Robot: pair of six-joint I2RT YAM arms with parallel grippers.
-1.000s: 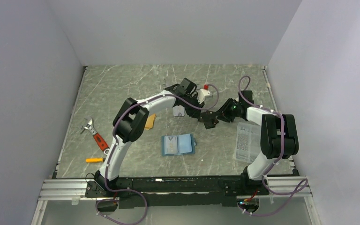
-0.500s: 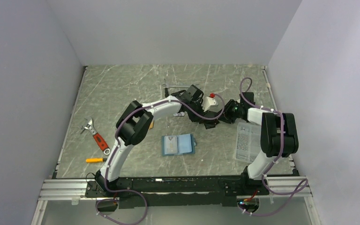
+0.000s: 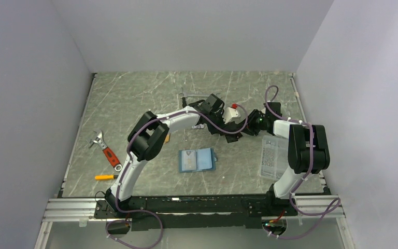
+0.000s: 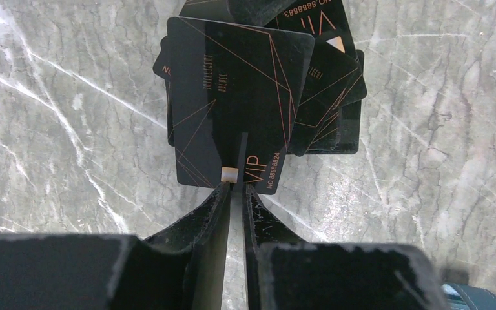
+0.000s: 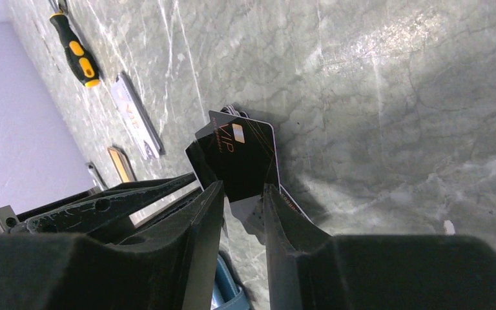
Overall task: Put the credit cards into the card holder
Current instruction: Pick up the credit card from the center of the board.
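A fan of several dark credit cards (image 4: pixel 252 77) with thin gold lines hangs above the marble, and my left gripper is nearly shut at its lower edge. The front card (image 5: pixel 242 152) shows "VIP" lettering. My right gripper meets the fan from the other side, its jaws part open. In the top view both grippers, left (image 3: pixel 224 126) and right (image 3: pixel 240 128), meet at the table's middle right. The teal card holder (image 3: pixel 197 160) lies open nearer the bases, apart from both grippers. An orange-gold card (image 3: pixel 167 137) peeks out beside the left arm.
A clear plastic box (image 3: pixel 273 155) lies by the right arm. At the left lie a red-handled wrench (image 3: pixel 106 150) and a yellow-handled screwdriver (image 3: pixel 105 177). Another screwdriver (image 5: pixel 74 48), black and yellow, shows far off in the right wrist view. Walls enclose the table on three sides.
The left arm has swung right and brought its gripper up to the cards by the right gripper. Over the last half second neither arm has visibly moved.
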